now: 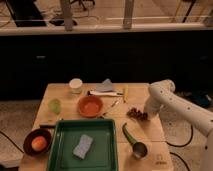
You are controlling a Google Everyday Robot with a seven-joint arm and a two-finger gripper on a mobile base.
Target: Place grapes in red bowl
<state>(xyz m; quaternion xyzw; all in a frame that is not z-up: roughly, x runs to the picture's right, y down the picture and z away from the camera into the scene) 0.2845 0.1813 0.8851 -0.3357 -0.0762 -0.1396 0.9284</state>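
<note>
The hand [146, 114] is held low at the tabletop [150, 131], near its edge, evidently so that the grapes [135, 114] can be taken up. Whether it is wide, narrow or holding cannot be told. The grapes lie on the tabletop just beside the hand, on the side toward the red bowl [90, 106]. The bowl stands well apart and appears empty, ready to receive them.
</note>
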